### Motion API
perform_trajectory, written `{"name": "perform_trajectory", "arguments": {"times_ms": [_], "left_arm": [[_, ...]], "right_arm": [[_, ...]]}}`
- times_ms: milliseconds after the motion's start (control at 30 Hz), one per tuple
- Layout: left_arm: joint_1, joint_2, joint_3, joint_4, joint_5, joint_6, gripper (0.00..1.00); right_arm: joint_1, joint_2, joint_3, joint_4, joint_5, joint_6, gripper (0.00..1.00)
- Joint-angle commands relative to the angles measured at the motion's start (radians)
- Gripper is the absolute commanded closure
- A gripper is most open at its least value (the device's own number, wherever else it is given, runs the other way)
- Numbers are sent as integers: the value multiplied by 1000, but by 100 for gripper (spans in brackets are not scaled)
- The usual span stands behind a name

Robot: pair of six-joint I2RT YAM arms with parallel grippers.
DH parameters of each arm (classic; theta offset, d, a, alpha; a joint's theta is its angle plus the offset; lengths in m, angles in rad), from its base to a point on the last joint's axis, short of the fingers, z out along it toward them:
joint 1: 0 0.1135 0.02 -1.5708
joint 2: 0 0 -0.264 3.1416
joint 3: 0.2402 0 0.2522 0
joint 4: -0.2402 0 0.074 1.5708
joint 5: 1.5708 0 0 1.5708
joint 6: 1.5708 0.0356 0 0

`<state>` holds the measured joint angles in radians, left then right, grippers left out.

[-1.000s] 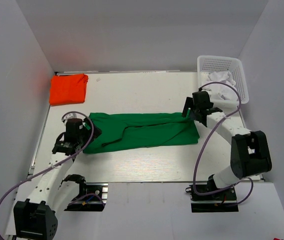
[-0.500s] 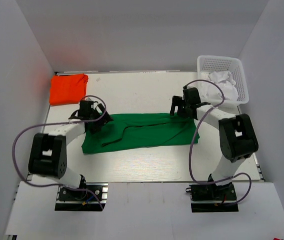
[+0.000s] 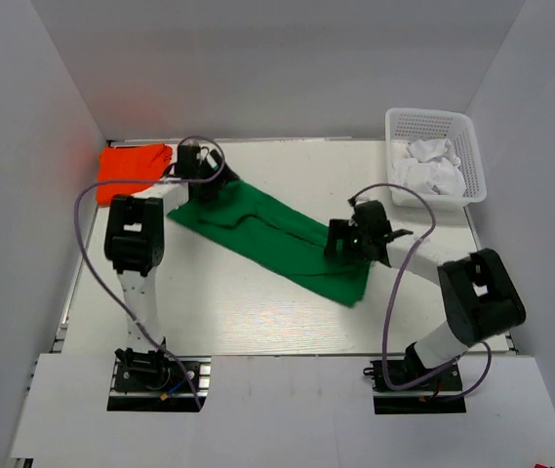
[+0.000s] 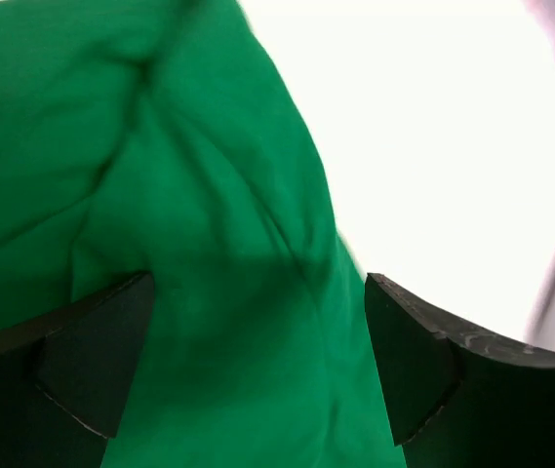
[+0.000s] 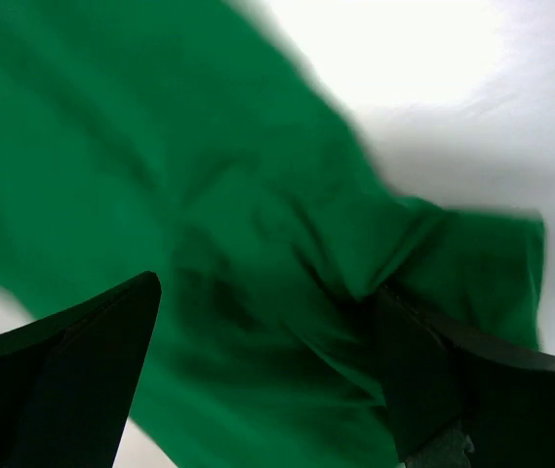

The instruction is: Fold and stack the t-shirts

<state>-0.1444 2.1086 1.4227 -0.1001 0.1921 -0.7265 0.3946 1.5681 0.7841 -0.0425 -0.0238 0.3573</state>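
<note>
The deep green t-shirt [image 3: 277, 239] lies as a long folded strip, running diagonally from the far left to the near right of the table. My left gripper [image 3: 207, 185] is over its far left end, jaws apart, with green cloth [image 4: 160, 146] between the fingers [image 4: 101, 361]. My right gripper [image 3: 338, 239] is over its near right part, jaws apart above rumpled green cloth [image 5: 111, 117]. The orange-red t-shirt [image 3: 131, 174] lies folded at the far left corner, just left of my left gripper.
A white mesh basket [image 3: 402, 125] holding white cloth stands at the far right corner. Grey walls close in the table on the left, back and right. The left arm stretches up along the left side.
The green t-shirt has swung from lying across the table to a diagonal. My left gripper moved to the far left beside the orange-red shirt; my right gripper moved nearer and left.
</note>
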Motion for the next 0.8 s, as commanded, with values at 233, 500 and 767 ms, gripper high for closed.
{"name": "perform_trajectory", "arguments": {"times_ms": [233, 500, 767], "left_arm": [[-78, 726, 932, -84, 193, -120, 0], [-109, 784, 930, 48, 147, -171, 0], [-118, 694, 922, 51, 171, -137, 0]], "right_arm": [[542, -63, -97, -14, -248, -171, 10], [720, 23, -22, -57, -292, -254, 10], [742, -124, -58, 29, -107, -230, 10]]}}
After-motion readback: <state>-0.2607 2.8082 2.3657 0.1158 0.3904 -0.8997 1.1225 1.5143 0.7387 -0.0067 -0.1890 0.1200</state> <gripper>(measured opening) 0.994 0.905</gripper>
